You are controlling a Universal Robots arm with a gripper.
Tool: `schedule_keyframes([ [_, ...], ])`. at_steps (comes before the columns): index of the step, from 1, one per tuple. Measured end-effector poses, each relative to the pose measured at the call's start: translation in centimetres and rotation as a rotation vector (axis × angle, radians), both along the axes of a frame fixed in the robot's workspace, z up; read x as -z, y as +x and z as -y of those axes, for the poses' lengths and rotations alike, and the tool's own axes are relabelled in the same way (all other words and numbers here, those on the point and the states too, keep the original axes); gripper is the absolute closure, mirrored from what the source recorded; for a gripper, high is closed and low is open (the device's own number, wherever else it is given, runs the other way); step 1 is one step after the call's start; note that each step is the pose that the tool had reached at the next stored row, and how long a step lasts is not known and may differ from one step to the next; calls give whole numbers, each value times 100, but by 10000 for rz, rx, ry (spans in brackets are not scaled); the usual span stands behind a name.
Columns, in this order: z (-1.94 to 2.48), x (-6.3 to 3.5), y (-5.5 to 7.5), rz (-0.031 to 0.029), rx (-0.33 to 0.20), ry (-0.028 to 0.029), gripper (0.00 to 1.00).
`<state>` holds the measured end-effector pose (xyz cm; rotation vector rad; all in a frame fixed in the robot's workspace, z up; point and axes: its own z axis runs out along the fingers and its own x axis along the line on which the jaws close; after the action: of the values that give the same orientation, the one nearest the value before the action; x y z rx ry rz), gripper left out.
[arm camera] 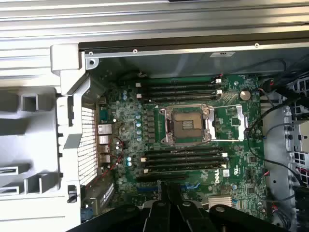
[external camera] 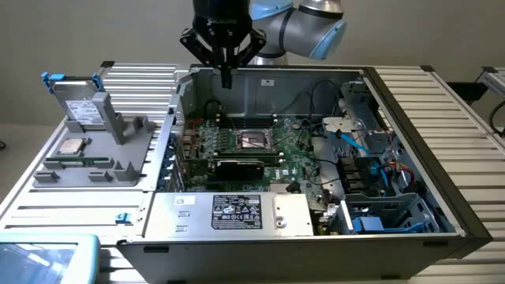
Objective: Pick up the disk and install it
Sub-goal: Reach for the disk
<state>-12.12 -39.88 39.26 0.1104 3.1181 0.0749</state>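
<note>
Above the open case [external camera: 300, 89], the tool [external camera: 227, 80] hangs closed together, well apart from the upright disk [external camera: 81, 105].

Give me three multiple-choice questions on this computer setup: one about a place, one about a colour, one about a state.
1. The disk stands: A in the grey holder beside the case; B on the motherboard; C in the drive cage.
2. Its carrier is: A red; B blue; C yellow.
3. The gripper is: A holding a cable; B holding a chip; C empty.
Answers: A, it is upright at the exterior view's left; B, blue tabs edge its top; C, it holds nothing above the case.
</note>
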Motion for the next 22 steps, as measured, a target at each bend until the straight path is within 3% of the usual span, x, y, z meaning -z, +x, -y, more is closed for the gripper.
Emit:
schedule_keyframes([
  [14,0,0,-10,-1,1,1,89],
  [22,-9,0,-284,-3,0,2,89],
])
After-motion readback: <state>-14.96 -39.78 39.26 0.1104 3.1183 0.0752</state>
